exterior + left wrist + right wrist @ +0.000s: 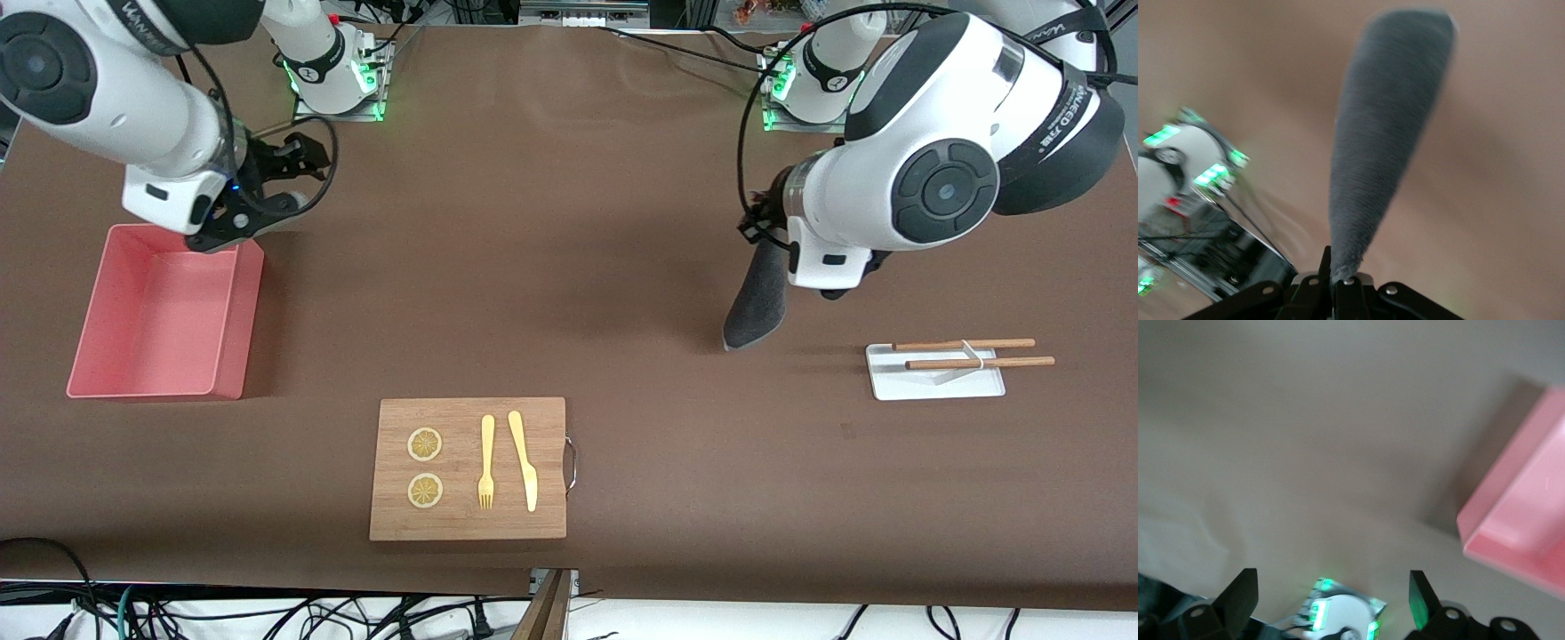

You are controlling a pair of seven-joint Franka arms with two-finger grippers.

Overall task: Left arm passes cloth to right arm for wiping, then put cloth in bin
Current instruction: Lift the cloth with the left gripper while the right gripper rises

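both arms were glossy white with dark grey round joint caps and black cables looped along them. their bases at the frame's top glowed green. the right gripper (267, 191) was black; the left gripper (1341, 283) showed black fingers with silver screws.

Looking down from high across the table (569, 267), facing both robot bases along the top edge and taking in the whole brown surface. Riding on the left wrist, peering close along the hanging cloth (1388, 133) toward the tabletop and one lit arm base (1178, 163). Riding on the right wrist, gazing past open fingers (1238, 597) at bare table, sharing the pink bin (1521, 520) corner with the front view.
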